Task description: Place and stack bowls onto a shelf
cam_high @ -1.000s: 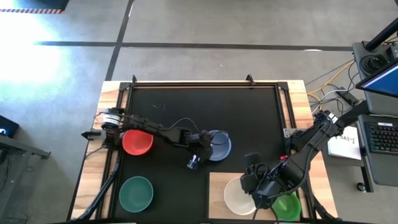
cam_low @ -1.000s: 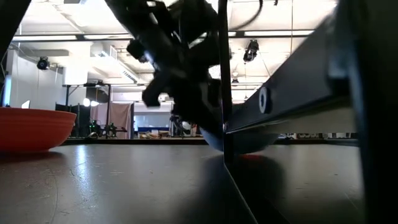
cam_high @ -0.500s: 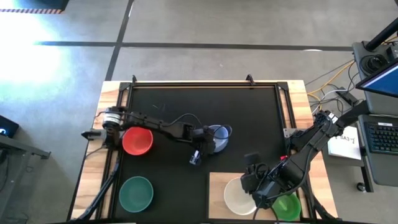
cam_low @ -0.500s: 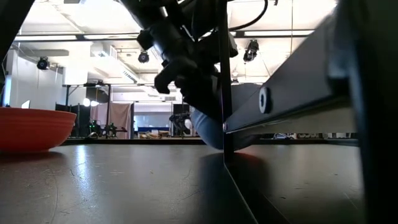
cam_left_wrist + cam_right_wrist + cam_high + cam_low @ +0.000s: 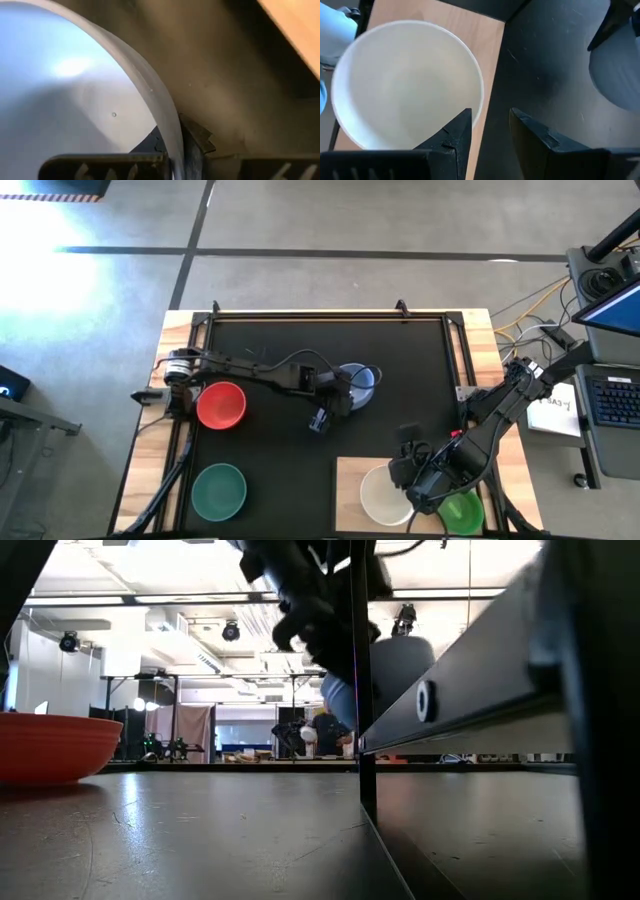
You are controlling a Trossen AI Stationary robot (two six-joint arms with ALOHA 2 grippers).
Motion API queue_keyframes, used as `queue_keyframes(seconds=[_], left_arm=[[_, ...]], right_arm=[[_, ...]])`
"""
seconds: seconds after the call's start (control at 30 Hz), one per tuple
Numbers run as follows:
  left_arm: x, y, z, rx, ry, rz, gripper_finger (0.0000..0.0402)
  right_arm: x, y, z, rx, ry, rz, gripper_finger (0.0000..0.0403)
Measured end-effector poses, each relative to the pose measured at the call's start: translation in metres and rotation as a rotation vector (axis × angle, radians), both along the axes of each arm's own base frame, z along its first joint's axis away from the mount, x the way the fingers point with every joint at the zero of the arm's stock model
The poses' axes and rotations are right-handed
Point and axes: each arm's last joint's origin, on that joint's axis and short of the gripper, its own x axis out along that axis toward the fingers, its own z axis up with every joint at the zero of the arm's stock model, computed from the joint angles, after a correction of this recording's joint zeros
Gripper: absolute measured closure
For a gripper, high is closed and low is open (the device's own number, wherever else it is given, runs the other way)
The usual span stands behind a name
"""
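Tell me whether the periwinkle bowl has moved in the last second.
Yes. The periwinkle bowl, clamped in the left end effector, has risen off the mat and shifted away from the shelf.

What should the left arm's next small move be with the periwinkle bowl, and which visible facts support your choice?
Probably carry it toward the shelf. The left gripper is shut on the periwinkle bowl, whose rim sits between its fingers in the wrist view, and the low view shows it lifted clear of the mat. The white bowl already sits on the shelf.

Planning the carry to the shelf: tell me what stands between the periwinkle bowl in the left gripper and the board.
Nothing visible on the black mat between the periwinkle bowl and the shelf. The white bowl and the right gripper occupy the board's middle.
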Motion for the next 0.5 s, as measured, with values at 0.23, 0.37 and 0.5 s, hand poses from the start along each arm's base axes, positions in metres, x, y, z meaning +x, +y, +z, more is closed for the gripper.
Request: queue_keyframes(seconds=[0.23, 0.37, 0.5], left_arm=[[0.004, -0.002, 0.027, 0.005, -0.033, -0.007, 0.0401], [0.001, -0.01, 0.04, 0.003, -0.066, -0.024, 0.0401], [-0.004, -0.029, 0.052, 0.035, -0.104, -0.112, 0.0401]], right_arm=[[-0.006, -0.006, -0.002, -0.045, 0.061, -0.047, 0.028], [-0.011, -0.011, -0.003, -0.119, 0.085, -0.064, 0.028], [-0.015, -0.019, 0.005, -0.145, 0.063, -0.049, 0.028]])
